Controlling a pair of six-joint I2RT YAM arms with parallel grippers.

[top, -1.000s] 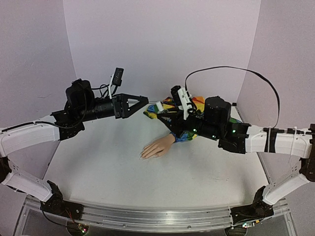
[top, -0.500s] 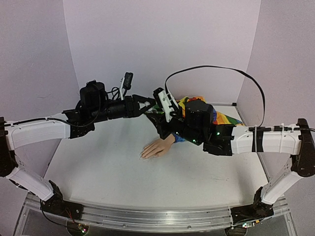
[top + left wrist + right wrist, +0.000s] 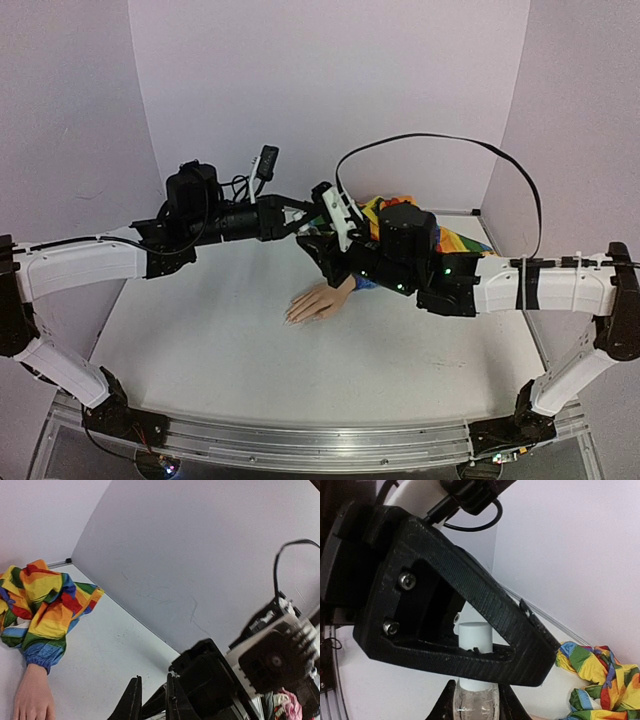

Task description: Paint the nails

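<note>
Holding the bottle: the right gripper (image 3: 477, 706), fingers pressed in on both sides of a small clear bottle (image 3: 477, 697), which stands upright between them.
Cap: a white cap (image 3: 475, 636) sits on top of the bottle. From the right wrist it shows through the cut-out of a black left finger (image 3: 485, 607) that crosses in front of it.
Left gripper: the left gripper (image 3: 152, 690) is drawn nearly together, with only a slit between the fingers. It is closed on the cap from the side.
Meeting point: both grippers join in the air above the back middle of the table (image 3: 220, 340), with the left arm reaching in from the left and the right arm from the right.
Mannequin hand: the mannequin hand (image 3: 320, 298) lies palm down on the table, below and just in front of the grippers. Its fingers point to the near left, and neither gripper touches it.
Nails: the nails (image 3: 292, 317) are at the fingertips, well apart from the bottle and too small to judge for paint.
Sleeve: a rainbow sleeve (image 3: 42, 600) is bunched at the wrist and trails toward the back right corner.
</note>
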